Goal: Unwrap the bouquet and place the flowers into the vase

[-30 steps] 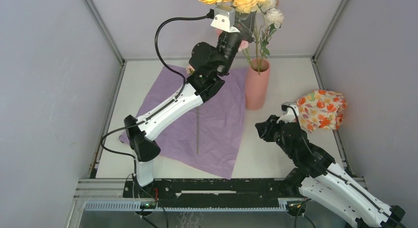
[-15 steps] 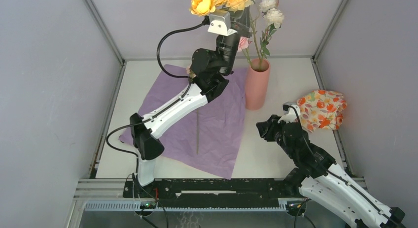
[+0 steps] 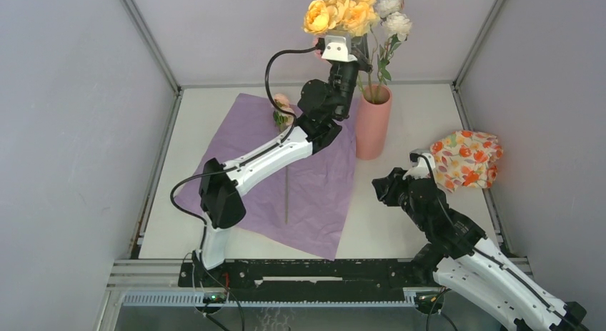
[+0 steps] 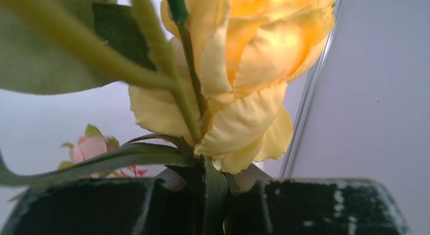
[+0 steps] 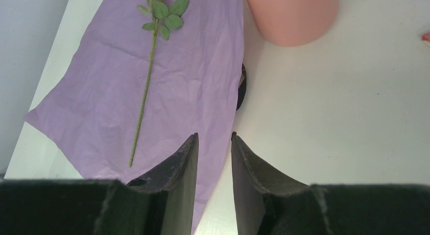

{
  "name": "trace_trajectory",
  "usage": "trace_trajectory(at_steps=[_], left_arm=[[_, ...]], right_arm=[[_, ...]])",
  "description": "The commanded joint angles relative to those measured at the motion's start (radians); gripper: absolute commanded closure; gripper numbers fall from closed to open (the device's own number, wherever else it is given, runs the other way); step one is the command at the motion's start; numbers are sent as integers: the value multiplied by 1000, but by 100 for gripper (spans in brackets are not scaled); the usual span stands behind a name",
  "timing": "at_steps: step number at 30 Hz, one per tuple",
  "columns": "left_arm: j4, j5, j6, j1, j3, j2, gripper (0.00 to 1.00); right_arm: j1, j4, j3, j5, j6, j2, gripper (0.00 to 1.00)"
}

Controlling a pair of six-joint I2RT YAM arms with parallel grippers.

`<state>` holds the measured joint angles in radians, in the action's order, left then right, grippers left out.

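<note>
My left gripper [image 4: 213, 202] pinches the yellow roses [image 3: 341, 11] over the vase [image 3: 373, 127] at the table's [image 3: 421, 109] far edge; their hidden stems may miss its mouth or snag the white flowers [image 3: 395, 20].

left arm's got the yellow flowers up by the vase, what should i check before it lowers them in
1. Grip: ok, the left gripper pinches the stems of the yellow flowers.
2. Stem ends over the mouth of the vase: cannot tell, the left arm hides them.
3. Vase upright: ok, with white flowers standing in it.
4. Other arm out of the way: ok, the right gripper is open, empty and apart from the vase.
5. All flowers picked up: not ok, one loose stem lies on the purple paper.
</note>
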<state>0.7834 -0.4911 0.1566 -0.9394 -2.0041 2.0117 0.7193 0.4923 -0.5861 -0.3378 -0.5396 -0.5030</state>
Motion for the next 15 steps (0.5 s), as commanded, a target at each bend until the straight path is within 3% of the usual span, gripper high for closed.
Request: trace_trajectory(at_steps=[1,10,15], left_arm=[[23,-46,-57,7,18,15,86],[-87,-68,-125,7,48,45,66],[-135,-69,-149,6,62,42,63]], right_arm=[[-6,-21,5,2,12,19,62],[-12,-38,21,14,11,14,62],[-16,-40,27,17,14,12,62]])
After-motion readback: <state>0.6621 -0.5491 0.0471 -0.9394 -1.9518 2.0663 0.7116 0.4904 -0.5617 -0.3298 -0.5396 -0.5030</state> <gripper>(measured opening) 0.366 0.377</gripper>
